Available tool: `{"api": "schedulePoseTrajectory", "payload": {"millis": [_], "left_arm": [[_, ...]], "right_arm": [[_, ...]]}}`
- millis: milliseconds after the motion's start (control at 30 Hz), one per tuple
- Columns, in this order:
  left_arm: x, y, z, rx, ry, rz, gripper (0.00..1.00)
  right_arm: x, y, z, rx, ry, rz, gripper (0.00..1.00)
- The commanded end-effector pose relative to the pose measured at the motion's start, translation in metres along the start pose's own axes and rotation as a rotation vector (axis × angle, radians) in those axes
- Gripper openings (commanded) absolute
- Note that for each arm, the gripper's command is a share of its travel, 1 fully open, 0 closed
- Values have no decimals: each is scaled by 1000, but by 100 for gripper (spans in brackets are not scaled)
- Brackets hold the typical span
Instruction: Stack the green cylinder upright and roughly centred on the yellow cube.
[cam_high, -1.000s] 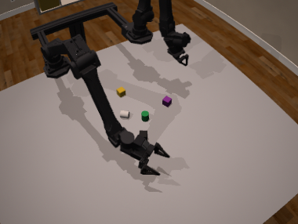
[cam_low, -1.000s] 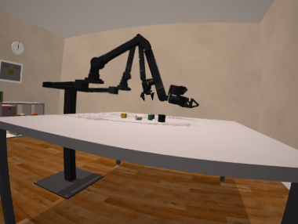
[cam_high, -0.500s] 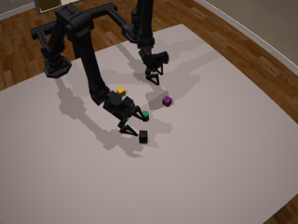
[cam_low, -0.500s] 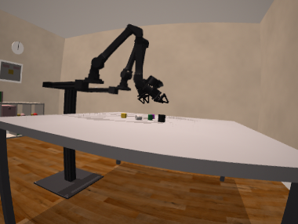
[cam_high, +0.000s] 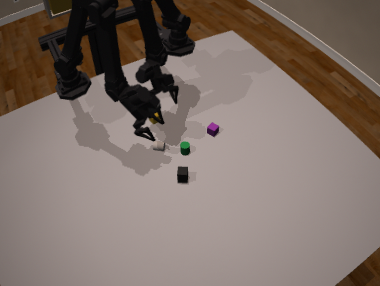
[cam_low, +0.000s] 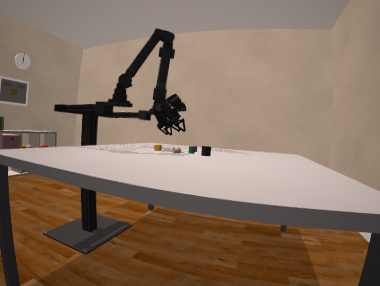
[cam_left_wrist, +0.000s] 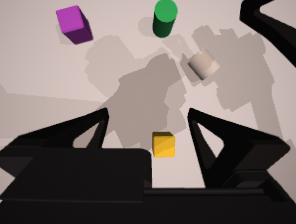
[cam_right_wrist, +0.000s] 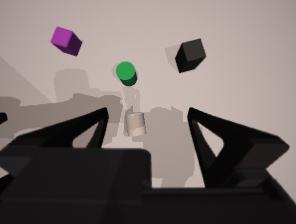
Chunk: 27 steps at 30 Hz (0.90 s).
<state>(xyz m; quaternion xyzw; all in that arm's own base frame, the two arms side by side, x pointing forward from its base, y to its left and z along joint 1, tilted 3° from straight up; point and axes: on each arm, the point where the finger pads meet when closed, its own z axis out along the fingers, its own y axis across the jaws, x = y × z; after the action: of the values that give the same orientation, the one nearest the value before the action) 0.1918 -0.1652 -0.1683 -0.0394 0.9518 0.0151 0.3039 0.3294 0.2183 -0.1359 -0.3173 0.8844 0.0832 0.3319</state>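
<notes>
The green cylinder (cam_high: 185, 147) stands upright on the table, also in the left wrist view (cam_left_wrist: 165, 17) and the right wrist view (cam_right_wrist: 126, 73). The yellow cube (cam_high: 156, 114) sits up and left of it, partly hidden by the arms. In the left wrist view the cube (cam_left_wrist: 164, 144) lies on the table below and between the fingers. My left gripper (cam_high: 168, 93) is open and empty, hovering above the table. My right gripper (cam_high: 144, 132) is open and empty, hovering close to a white cylinder (cam_right_wrist: 135, 124), short of the green cylinder.
The white cylinder (cam_high: 159, 145) lies on its side just left of the green one. A purple cube (cam_high: 213, 129) sits to its upper right and a black cube (cam_high: 182, 174) below it. The two arms come close together near the yellow cube.
</notes>
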Motion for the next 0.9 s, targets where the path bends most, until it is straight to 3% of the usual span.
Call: {"api": "schedulePoseTrajectory", "payload": {"millis": [0,167,267,400,867], "left_arm": [[22,-15,-8,56,-19,102,100],[42,-26,-15,108,-31,190,100],[53,-30,-20,136,-39,243,100],[64,-32,-25,162,-46,295,100],[59,-41,-26,171,-52,303,100]], "right_arm": [[3,17,-11,-11,32,26,100],[2,23,-13,-6,41,21,100],[21,30,-15,-12,84,-9,100],[15,30,-13,-12,71,-13,100],[13,26,-12,-6,62,-3,100]]}}
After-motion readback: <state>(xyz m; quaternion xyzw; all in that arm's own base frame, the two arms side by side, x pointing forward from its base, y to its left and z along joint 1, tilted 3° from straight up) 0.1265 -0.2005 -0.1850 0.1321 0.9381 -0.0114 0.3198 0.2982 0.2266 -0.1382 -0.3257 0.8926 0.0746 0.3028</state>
